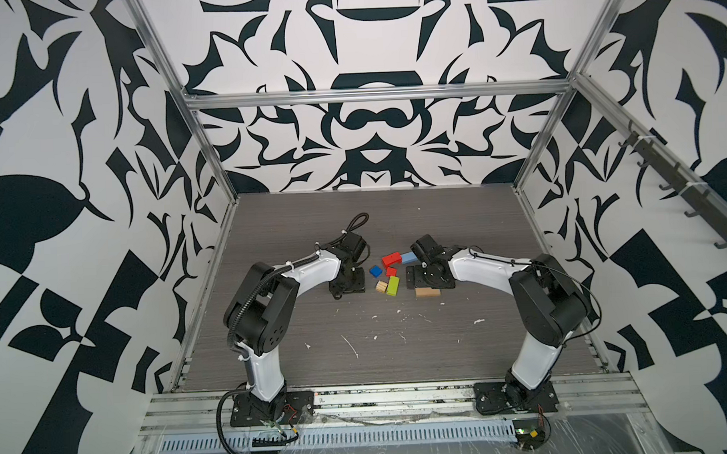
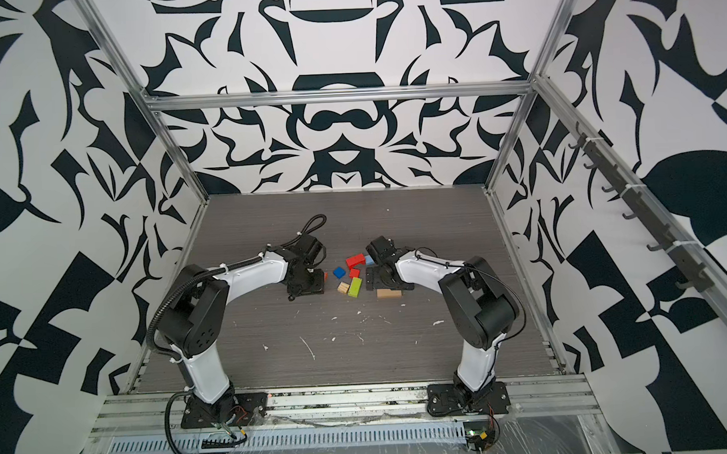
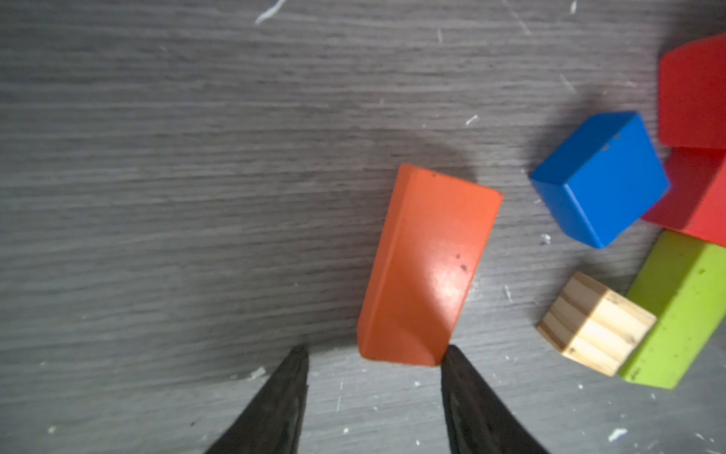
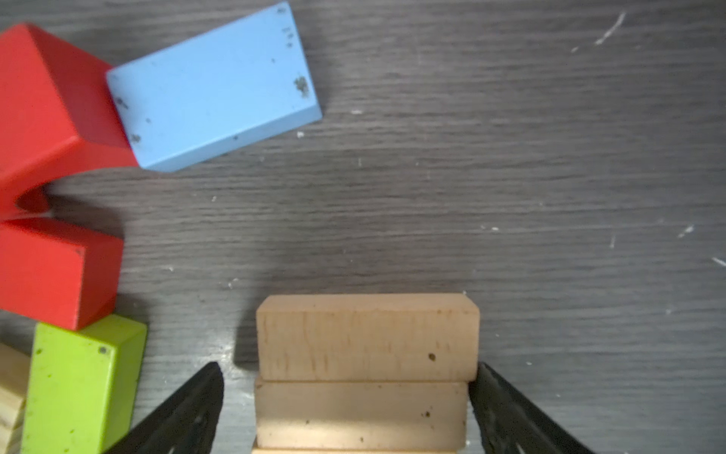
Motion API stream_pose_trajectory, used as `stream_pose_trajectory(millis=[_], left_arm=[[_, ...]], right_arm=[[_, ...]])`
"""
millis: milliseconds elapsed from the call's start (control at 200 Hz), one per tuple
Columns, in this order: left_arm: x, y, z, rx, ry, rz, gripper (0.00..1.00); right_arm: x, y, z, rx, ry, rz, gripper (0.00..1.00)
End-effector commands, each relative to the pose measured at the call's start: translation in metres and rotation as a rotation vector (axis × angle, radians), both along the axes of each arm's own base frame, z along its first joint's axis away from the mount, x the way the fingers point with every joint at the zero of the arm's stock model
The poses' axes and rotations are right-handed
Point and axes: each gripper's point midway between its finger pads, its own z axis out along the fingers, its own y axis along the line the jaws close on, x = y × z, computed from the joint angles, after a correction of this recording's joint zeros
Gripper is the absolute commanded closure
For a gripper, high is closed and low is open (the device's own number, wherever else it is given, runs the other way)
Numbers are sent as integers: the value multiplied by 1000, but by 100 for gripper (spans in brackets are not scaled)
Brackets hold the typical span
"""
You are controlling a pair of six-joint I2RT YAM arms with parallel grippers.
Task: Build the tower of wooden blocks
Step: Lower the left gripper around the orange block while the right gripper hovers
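left end effector (image 3: 375, 348) partly open, empty: centre it over orange block (image 3: 428, 267) before closing (one tip touches its corner). right end effector (image 4: 349, 365) wide, astride tan bars (image 4: 365, 338), not gripping.

I see the blocks gathered in the middle of the surface (image 1: 358, 353). Farthest back lies the arch block (image 1: 391, 259), with the flat slab (image 1: 408, 257) touching its right end. Just before the arch sits the middle cube (image 1: 391, 271), the left cube (image 1: 376, 271) beside it. Nearer me, the long bar (image 1: 393, 285) runs forward from the middle cube, the front cube (image 1: 382, 286) against its left side. Right of these, apart, the bars (image 1: 427, 292) lie flush together between the fingers of my right tool (image 4: 347, 369). A lone block (image 3: 428, 267) lies left of the cluster, just beyond my left tool (image 3: 375, 351).
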Motion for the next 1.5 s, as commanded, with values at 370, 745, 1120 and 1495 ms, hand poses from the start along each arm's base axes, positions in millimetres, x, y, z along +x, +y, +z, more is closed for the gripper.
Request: stream_pose_trajectory(millis=[370, 745, 1120, 1495], left_arm=[[-16, 14, -12, 48, 75, -2, 43], [-16, 15, -13, 52, 81, 0, 44], [-14, 15, -14, 56, 79, 7, 47], [-10, 14, -13, 53, 70, 7, 50]], right_arm=[[11, 2, 10, -4, -30, 7, 1], [10, 3, 10, 2, -27, 9, 1], [9, 2, 12, 4, -30, 5, 2], [9, 1, 14, 5, -32, 3, 2]])
